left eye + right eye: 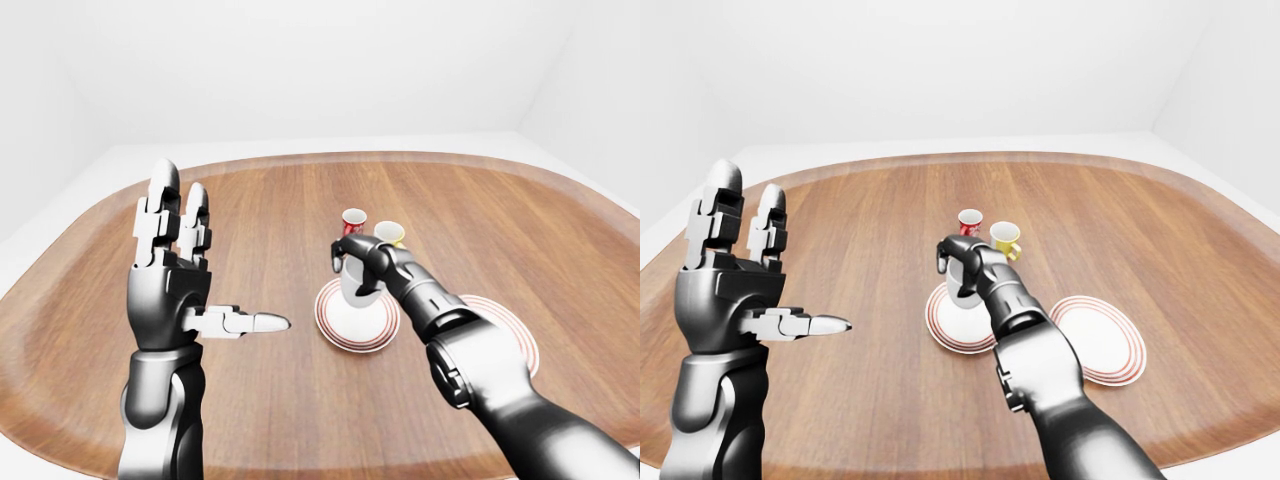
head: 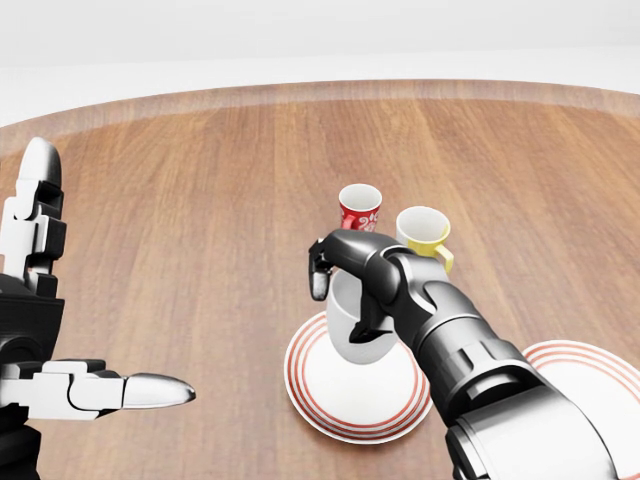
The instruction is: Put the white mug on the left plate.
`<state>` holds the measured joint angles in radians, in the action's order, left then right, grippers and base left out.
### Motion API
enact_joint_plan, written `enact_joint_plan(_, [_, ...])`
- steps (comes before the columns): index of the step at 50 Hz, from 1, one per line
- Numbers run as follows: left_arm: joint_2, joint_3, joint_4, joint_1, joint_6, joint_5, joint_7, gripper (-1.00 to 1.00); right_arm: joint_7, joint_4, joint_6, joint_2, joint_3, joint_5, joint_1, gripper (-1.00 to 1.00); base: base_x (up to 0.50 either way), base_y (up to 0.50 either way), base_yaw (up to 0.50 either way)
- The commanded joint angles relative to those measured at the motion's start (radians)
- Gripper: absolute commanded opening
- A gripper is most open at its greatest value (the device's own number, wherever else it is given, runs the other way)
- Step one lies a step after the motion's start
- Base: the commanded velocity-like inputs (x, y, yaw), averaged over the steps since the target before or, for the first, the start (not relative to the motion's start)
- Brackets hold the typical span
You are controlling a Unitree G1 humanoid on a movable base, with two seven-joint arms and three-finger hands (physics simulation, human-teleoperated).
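Two hands, two plates, three cups, one surface. Lower left of the head view: left hand [image 1: 170,290], glossy grey and white segmented metal, fingers spread and upright, thumb out sideways, holding nothing. Lower centre: right hand [image 2: 345,275], dark jointed fingers closed round the white mug [image 2: 355,320], smooth and rounded, held tilted over the left plate [image 2: 325,395], whether touching it cannot be told. Both plates are round, white, ringed in red; the right plate [image 1: 1105,345] lies bare at the right. Beyond, toward upper centre, a red patterned cup [image 2: 358,208] and a yellow cup [image 2: 422,232] stand side by side. Surface [image 2: 200,200]: rounded, brown wood grain
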<state>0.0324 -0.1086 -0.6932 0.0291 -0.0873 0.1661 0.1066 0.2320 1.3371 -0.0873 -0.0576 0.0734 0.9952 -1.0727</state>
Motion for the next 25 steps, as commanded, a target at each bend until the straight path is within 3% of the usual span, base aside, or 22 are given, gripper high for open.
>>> enact_joint_plan(1, [0.001,-0.004,-0.001,0.000,0.000,0.003,0.000,1.00,-0.021,0.007,0.000,0.007,-0.006,-0.009,0.017,-1.00,0.00,0.00,0.00])
enact_joint_plan(25, [0.001,-0.003,0.000,0.005,0.000,0.002,0.003,1.00,-0.078,0.015,0.000,0.022,-0.007,0.005,0.048,-1.00,0.00,0.00,0.00])
